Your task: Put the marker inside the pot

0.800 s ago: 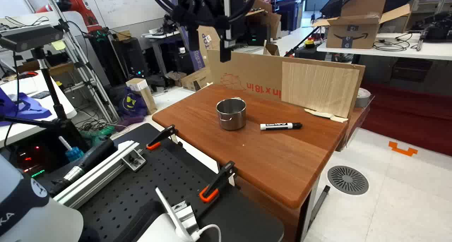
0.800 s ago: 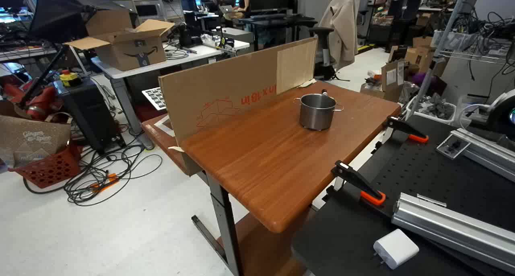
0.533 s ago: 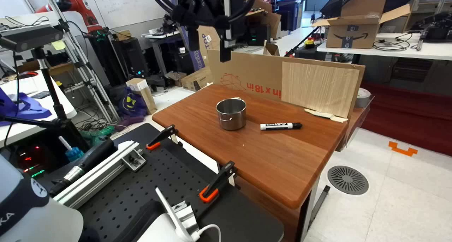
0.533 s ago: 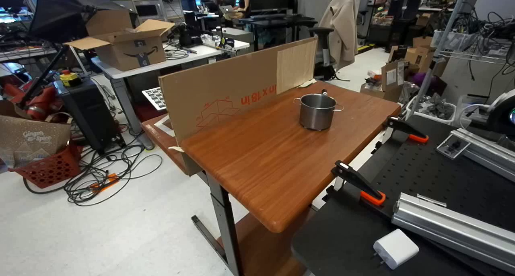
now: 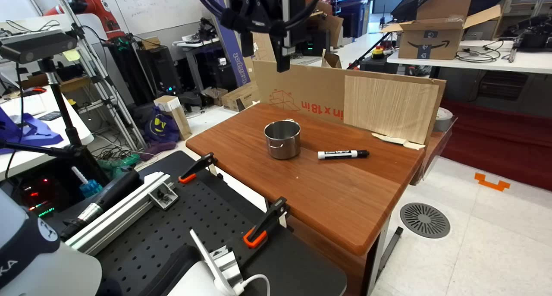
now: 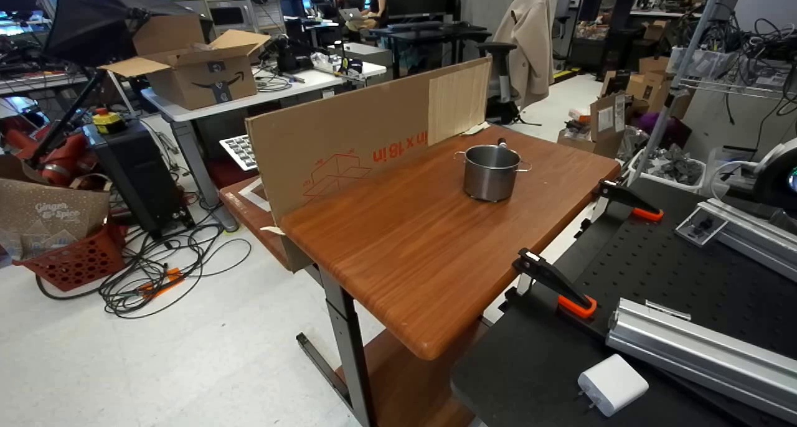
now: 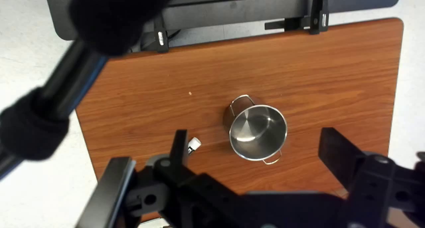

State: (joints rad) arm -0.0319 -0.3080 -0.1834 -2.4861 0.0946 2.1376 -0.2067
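The marker (image 5: 343, 154), white-bodied with black label and dark cap, lies on the wooden table beside the pot (image 5: 282, 140). The silvery pot stands upright with two wire handles; it also shows in an exterior view (image 6: 490, 175), hiding most of the marker, whose tip (image 6: 502, 142) peeks out behind. My gripper (image 5: 265, 58) is open and empty, high above the table. In the wrist view the open gripper (image 7: 254, 131) has the pot (image 7: 258, 133) below, between its fingers. The marker's white end (image 7: 194, 144) shows beside one finger, which hides the rest. The pot looks empty inside.
A cardboard panel (image 5: 310, 86) stands along the table's (image 5: 327, 192) back edge. Black and orange clamps (image 5: 267, 222) sit on the near edge, by the black perforated board (image 5: 194, 218). An open cardboard box (image 5: 429, 39) stands on a far desk.
My gripper has moved a little to the right and slightly up in an exterior view, staying open. The pot and marker have not moved.
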